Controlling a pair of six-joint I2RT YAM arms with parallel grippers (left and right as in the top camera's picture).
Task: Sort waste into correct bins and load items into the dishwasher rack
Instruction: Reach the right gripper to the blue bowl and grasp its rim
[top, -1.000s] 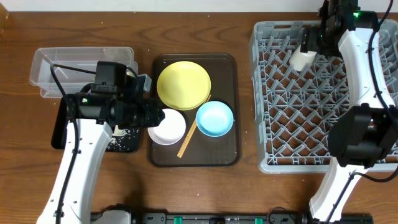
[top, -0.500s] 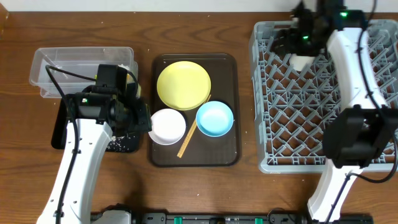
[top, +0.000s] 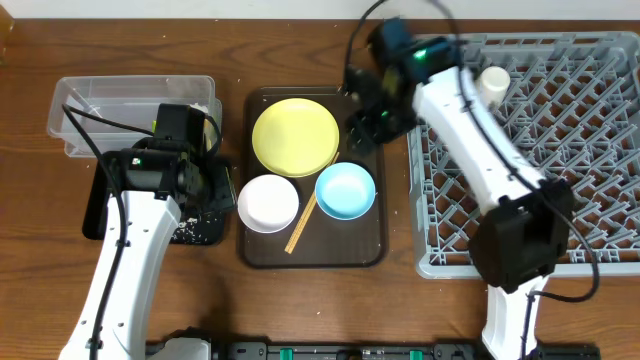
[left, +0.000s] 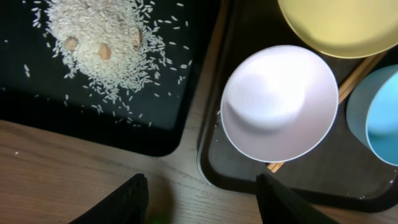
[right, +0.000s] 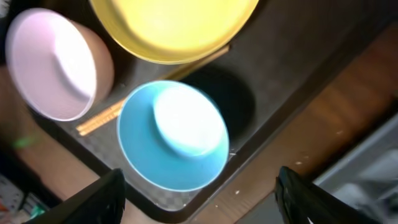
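The pale cup (top: 492, 82) lies in the grey dishwasher rack (top: 560, 200) near its far left corner. The yellow plate (top: 295, 137), white bowl (top: 268, 203), light blue bowl (top: 345, 191) and chopsticks (top: 299, 230) sit on the brown tray (top: 310, 260). My right gripper (top: 365, 125) (right: 202, 199) is open and empty above the blue bowl (right: 174, 137) and the tray's right rim. My left gripper (top: 222, 190) (left: 205, 202) is open and empty over bare wood beside the white bowl (left: 277, 102). Rice (left: 106, 50) lies in the black tray (left: 155, 134). No wrapper shows.
The clear tub (top: 100, 105) stands at the far left behind the black tray (top: 95, 215), partly hidden by my left arm. A strip of bare wood separates the brown tray (right: 261, 124) from the rack. A few crumbs lie on it.
My right gripper let go of the cup, left it in the rack and swung left over the brown tray. My left gripper drew back a little from the white bowl.
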